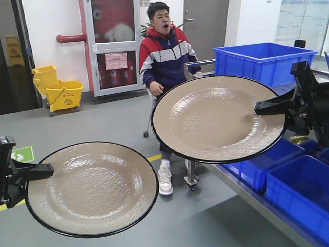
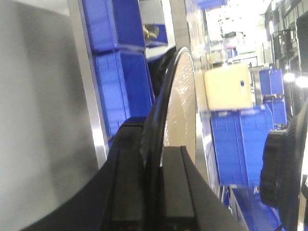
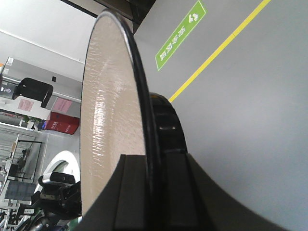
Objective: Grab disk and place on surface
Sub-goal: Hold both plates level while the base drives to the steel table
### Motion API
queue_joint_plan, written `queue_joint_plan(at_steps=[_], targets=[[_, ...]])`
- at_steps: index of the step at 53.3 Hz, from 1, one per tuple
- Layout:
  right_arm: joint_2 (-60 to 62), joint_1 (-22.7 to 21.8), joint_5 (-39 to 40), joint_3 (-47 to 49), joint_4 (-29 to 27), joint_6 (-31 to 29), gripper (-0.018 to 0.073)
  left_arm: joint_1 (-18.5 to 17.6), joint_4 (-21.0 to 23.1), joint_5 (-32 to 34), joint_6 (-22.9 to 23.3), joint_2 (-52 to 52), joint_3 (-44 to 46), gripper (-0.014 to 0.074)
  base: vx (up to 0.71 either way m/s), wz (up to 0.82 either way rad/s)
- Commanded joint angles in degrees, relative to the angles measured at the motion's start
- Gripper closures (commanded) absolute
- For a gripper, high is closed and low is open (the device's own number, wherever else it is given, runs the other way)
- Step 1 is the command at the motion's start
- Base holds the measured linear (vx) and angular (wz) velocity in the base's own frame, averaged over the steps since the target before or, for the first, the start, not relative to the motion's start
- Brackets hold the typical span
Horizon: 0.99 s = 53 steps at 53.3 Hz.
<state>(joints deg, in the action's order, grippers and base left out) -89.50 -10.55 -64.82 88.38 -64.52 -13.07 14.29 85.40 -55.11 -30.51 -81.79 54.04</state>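
Note:
Two disks are held in the air: beige plates with black rims. In the front view the lower left disk (image 1: 92,188) is clamped at its left rim by my left gripper (image 1: 49,171). The higher right disk (image 1: 218,118) is clamped at its right rim by my right gripper (image 1: 259,108). The left wrist view shows its disk (image 2: 185,96) edge-on between the shut fingers of the left gripper (image 2: 154,139). In the right wrist view the other disk (image 3: 110,110) stands edge-on in the right gripper (image 3: 154,156). The grey floor with a yellow tape line is in view.
A seated person (image 1: 164,51) faces me behind the right disk. A large blue bin (image 1: 262,62) stands at the back right, and more blue bins (image 1: 300,190) sit beside a metal bench edge (image 1: 247,193). A yellow mop bucket (image 1: 61,92) is far left.

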Motion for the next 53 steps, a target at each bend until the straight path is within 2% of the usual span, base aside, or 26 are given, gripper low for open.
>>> queue_joint_plan(at_steps=[1, 24, 53], targets=[[2.8, -0.2, 2.2, 2.4, -7.7, 0.1, 0.0564, -0.1, 7.6, -2.7, 1.0, 2.2, 1.9, 0.0598, 0.42, 0.06], [2.8, -0.2, 2.2, 2.4, -7.7, 0.1, 0.0564, -0.1, 7.6, -2.7, 1.0, 2.2, 1.9, 0.0598, 0.43, -0.16], [2.8, -0.2, 2.2, 2.4, -7.7, 0.1, 0.0564, -0.1, 7.6, -2.7, 1.0, 2.2, 1.9, 0.0598, 0.41, -0.60]])
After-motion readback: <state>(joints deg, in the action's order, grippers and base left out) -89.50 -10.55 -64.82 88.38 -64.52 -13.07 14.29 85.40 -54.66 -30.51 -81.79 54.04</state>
